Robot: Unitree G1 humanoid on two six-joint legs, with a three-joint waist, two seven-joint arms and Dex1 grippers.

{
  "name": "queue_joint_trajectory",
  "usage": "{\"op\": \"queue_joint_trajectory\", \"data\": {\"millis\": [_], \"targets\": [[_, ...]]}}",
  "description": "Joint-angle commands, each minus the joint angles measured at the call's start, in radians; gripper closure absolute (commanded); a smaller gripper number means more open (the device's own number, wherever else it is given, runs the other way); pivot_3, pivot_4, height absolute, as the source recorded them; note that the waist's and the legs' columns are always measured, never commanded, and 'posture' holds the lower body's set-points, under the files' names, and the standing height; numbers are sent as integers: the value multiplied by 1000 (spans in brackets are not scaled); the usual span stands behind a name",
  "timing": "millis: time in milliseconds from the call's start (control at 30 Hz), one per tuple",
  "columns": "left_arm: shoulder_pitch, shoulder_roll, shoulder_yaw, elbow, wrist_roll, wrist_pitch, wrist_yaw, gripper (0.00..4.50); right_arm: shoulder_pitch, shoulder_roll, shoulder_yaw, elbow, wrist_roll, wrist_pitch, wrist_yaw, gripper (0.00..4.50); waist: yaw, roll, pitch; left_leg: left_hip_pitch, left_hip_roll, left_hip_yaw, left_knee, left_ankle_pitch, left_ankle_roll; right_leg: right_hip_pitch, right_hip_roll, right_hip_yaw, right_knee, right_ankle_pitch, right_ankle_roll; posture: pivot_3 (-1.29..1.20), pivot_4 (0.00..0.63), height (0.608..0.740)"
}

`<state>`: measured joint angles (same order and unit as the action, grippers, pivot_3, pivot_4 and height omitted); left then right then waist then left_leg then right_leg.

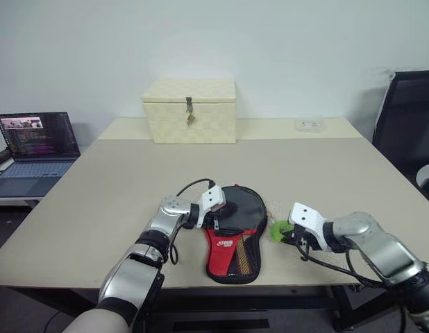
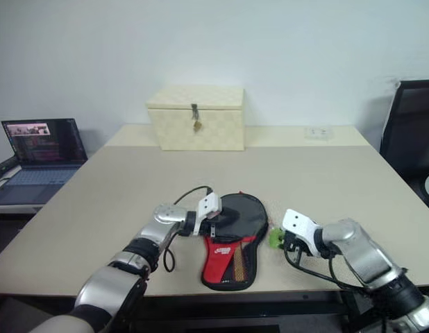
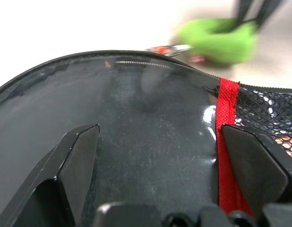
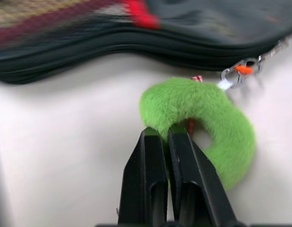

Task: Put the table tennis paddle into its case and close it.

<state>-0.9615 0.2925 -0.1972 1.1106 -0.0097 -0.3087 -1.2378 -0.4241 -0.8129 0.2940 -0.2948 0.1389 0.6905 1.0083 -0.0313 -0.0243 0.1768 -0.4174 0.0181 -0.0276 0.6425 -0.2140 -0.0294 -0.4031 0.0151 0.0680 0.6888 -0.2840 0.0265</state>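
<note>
Two grippers work the case [image 1: 233, 232] on the surface [image 1: 96, 194]: left gripper [image 3: 155, 161] fingers spread over it, right gripper [image 4: 167, 137] fingers clamped on the green fluffy ring [image 4: 207, 123] beside it; the right wrist view reveals the ring's metal clip [image 4: 240, 70].

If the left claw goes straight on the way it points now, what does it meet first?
Most likely the case: its black face lies right between the open left claw fingers, though the gap is hard to judge.

Hidden and unclear from my seat
I can't see the paddle; the chair [image 1: 407, 118] is cut off at the right edge.
</note>
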Motion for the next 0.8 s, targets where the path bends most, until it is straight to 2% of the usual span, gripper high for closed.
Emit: {"op": "queue_joint_trajectory", "data": {"millis": [33,200,400,600,800], "targets": [[22,-27,-22,28,39,18,-11,0,62,-25,-17,-189,78,71,34,4445,0,0,0,0,0,0,0,0,0,0,0,0,0,0,0,0,150,740],[19,-51,-24,33,50,27,-3,0,131,-22,6,-332,118,141,9,4445,2,0,0,0,-2,-1,1,0,0,1,-1,-1,0,0,1,0,150,740],[9,-73,-25,42,61,40,12,0,203,-74,12,-468,181,190,35,4445,6,0,0,1,-4,-7,2,0,0,8,-3,-6,-6,-1,2,0,150,740],[-15,-102,-32,70,86,39,43,0,261,-121,-54,-627,329,277,49,4445,9,-1,0,1,-6,-13,2,-2,2,14,-7,-13,-9,-2,4,0,150,740],[-43,-129,-29,101,114,29,84,0,264,-100,-100,-737,489,368,-7,4445,10,-1,-1,2,-7,-18,3,-2,2,16,-8,-18,-10,-2,4,0,150,740]]}}
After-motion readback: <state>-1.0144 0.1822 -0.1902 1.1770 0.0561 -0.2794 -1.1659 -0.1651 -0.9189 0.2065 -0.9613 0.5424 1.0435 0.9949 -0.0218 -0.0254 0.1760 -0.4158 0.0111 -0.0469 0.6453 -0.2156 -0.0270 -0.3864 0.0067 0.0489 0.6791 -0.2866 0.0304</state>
